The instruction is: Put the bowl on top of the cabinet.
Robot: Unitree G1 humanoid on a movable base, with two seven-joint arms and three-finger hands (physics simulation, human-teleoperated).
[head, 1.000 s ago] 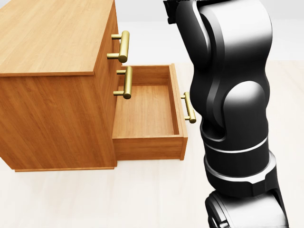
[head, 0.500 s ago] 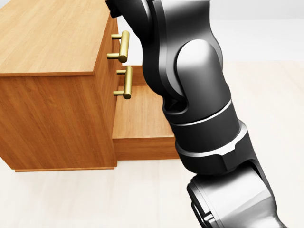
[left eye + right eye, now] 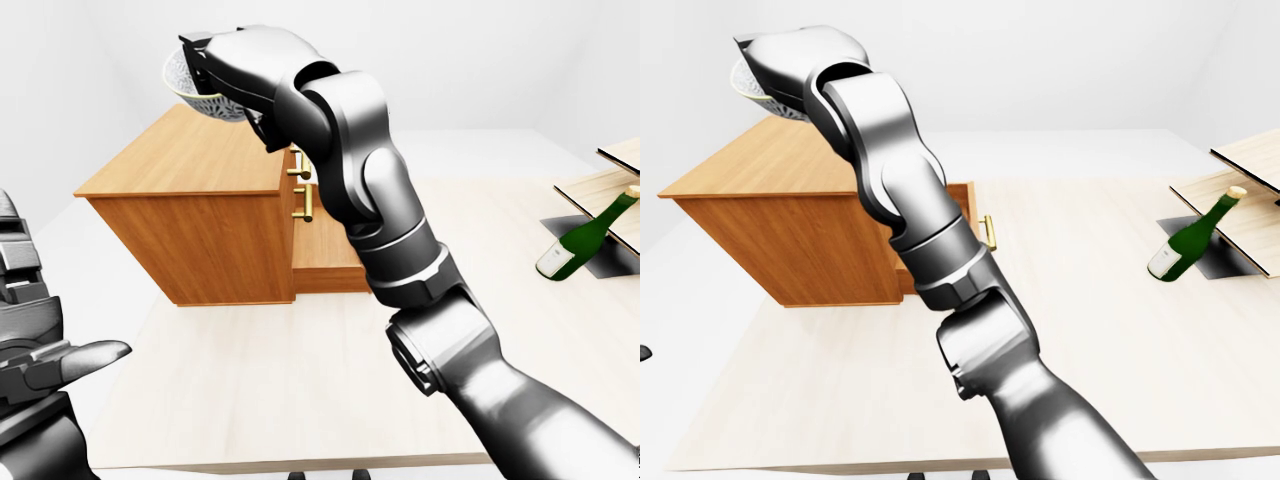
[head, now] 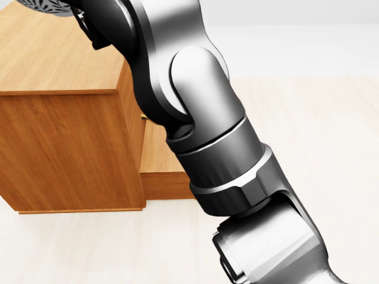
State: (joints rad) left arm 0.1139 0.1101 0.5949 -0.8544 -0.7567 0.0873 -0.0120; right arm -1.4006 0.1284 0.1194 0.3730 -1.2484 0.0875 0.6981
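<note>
**Bowl aloft over the cabinet, release to come**

The right hand [image 3: 232, 72] is up high with the bowl [image 3: 183, 82] gripped at its tip. The fingers are closed round the bowl's wall and rim, though exactly where each one bears is hidden behind the hand's own bulk. The bowl hangs clear in the air and roughly upright, its mouth facing up. It touches nothing but the hand.

Directly beneath the hand lies the cabinet [image 3: 190, 160], and its flat wooden top is bare under the bowl. I reckon the height is deliberate, so the bowl clears the cabinet's edge before it comes down.

Below the hand and toward the arm's elbow, one drawer [image 3: 965, 200] stands pulled out.

The left hand [image 3: 62, 365] sits far below, low in the left-eye view. Its fingers are spread and it holds nothing, so it is well out of this job.

Now the count:
- One bowl.
- One cabinet.
- One open drawer.
- Two brass handles [image 3: 305, 205] on the cabinet face, and a third on the drawer in the right-eye view.
- One green bottle [image 3: 583, 236], leaning on the tabletop [image 3: 300, 370] well away from both hands.
</note>
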